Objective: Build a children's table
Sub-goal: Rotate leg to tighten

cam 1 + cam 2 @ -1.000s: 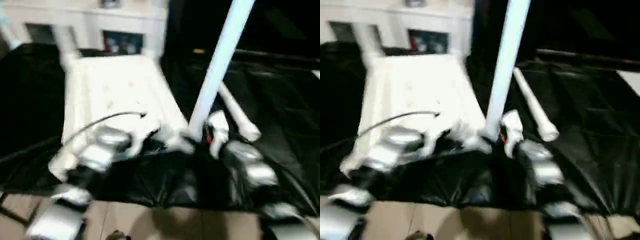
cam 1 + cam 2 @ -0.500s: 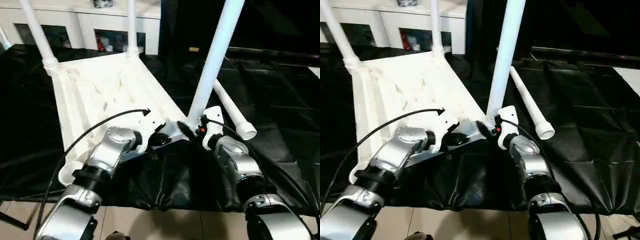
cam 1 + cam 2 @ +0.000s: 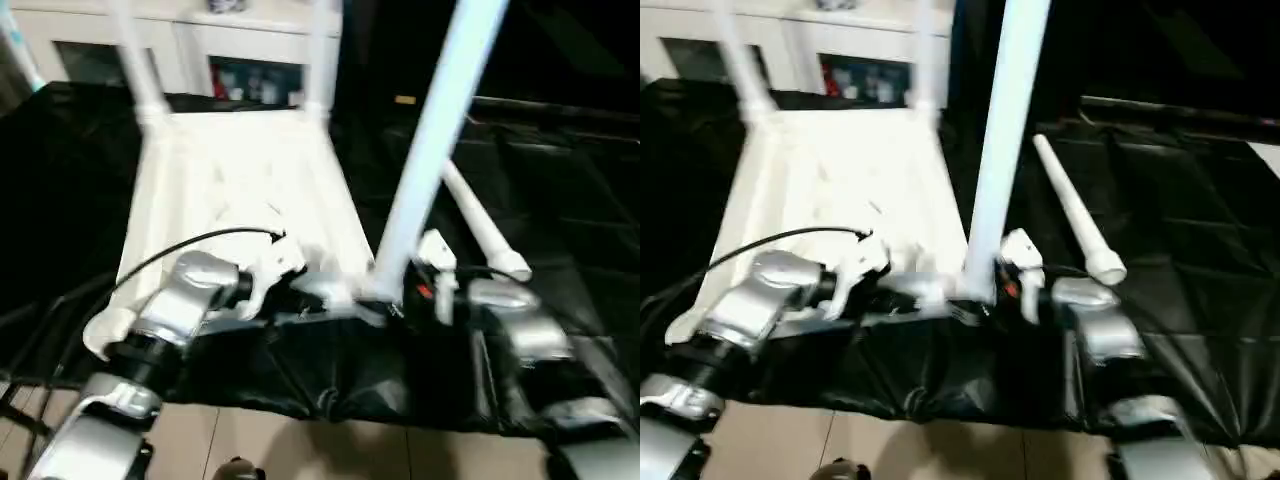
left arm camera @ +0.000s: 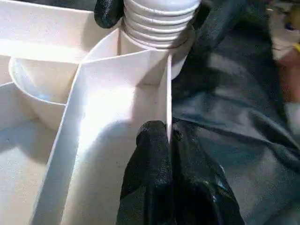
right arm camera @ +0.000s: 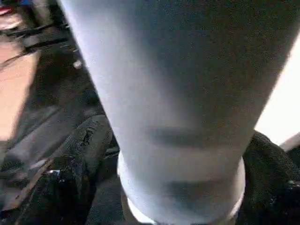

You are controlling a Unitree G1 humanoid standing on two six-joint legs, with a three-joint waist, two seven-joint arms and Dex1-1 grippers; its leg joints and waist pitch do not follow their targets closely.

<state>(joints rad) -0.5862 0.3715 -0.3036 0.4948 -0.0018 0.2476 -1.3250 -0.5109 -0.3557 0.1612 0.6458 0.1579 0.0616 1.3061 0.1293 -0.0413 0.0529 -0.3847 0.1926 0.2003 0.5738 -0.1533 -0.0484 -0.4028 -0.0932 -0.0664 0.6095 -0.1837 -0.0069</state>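
The children's table top (image 3: 240,170) lies upside down on black cloth, ribs up. Two legs (image 3: 135,75) (image 3: 318,85) stand in its far corner sockets. A third leg (image 3: 430,150) rises from the near right socket, its threaded end (image 4: 157,18) seated in the socket. A loose leg (image 3: 480,225) lies on the cloth to the right. My left gripper (image 4: 169,136) is shut on a thin rib of the table top just beside that socket. My right gripper (image 5: 178,154) is open, one black finger (image 5: 89,140) on each side of the third leg's base.
A white cabinet (image 3: 250,50) with glass doors stands behind the table top. Black cloth (image 3: 560,180) covers the work area and folds over the near edge. Tan floor (image 3: 300,450) shows below it. A black cable (image 3: 190,245) arcs over my left forearm.
The camera has swung, shifting the whole picture. The left gripper keeps its pinch on the rib and the right gripper stays at the leg's base.
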